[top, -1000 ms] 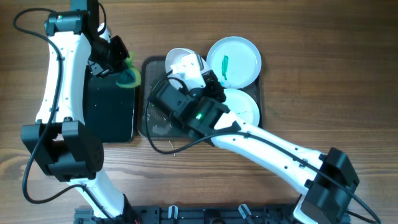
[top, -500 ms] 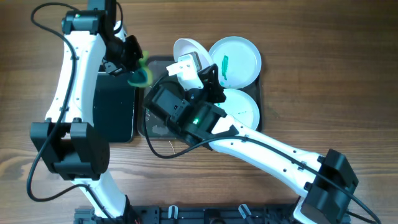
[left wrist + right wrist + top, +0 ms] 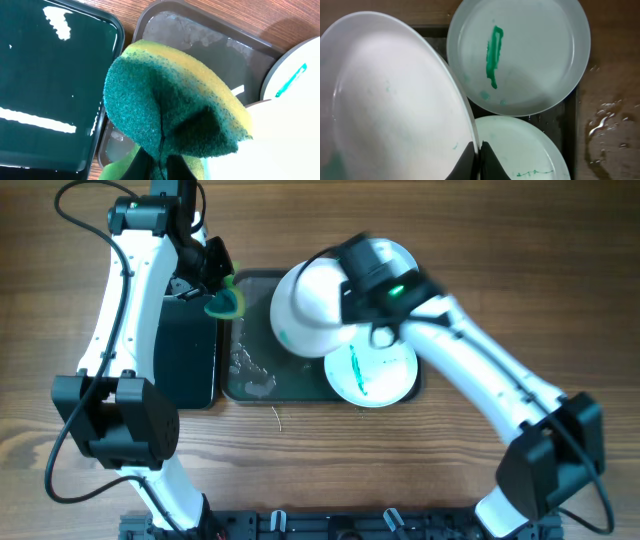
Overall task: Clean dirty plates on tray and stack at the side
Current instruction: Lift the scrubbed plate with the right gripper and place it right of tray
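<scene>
My right gripper (image 3: 480,156) is shut on the rim of a white plate (image 3: 395,100) with faint teal smears and holds it tilted above the tray (image 3: 250,375); the held plate (image 3: 308,308) is left of the gripper (image 3: 348,305) in the overhead view. A white plate (image 3: 520,55) with a teal streak and a white plate (image 3: 372,370) with thin teal lines lie on the tray's right side. My left gripper (image 3: 160,167) is shut on a green-yellow sponge (image 3: 170,110), held over the tray's left rim just left of the lifted plate; the sponge (image 3: 225,302) also shows overhead.
A glossy black tray (image 3: 185,360) lies left of the grey tray, touching it. Wet patches show on the grey tray's bare left part (image 3: 200,50) and on the wood right of the tray (image 3: 605,125). Bare wooden table surrounds both trays.
My right arm swung from lying across the tray to the right side, lowering the white plate over the tray. My left gripper with the sponge moved right, toward the plate.
</scene>
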`<action>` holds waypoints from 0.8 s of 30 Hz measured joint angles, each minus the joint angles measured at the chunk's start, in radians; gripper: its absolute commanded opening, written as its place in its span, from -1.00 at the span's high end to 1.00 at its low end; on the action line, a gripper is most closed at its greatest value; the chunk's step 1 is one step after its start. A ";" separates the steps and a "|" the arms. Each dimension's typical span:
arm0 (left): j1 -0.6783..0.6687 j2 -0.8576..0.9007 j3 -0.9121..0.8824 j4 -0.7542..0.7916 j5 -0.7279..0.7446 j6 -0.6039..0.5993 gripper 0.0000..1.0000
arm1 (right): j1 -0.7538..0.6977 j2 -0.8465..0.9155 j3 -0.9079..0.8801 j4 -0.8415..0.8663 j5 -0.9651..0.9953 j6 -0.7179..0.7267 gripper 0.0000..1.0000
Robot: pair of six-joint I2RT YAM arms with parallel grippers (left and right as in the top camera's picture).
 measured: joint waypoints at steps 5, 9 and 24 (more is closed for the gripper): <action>-0.011 0.000 0.000 -0.001 -0.003 0.000 0.92 | -0.279 -0.012 0.000 -0.047 -0.331 -0.010 0.92; -0.038 0.000 0.000 0.005 -0.022 0.000 0.92 | -0.520 -0.052 0.001 -0.177 -0.394 -0.069 0.92; -0.047 0.000 0.000 0.010 -0.056 0.000 0.92 | -0.846 -0.063 -0.368 0.118 -0.176 -0.140 0.91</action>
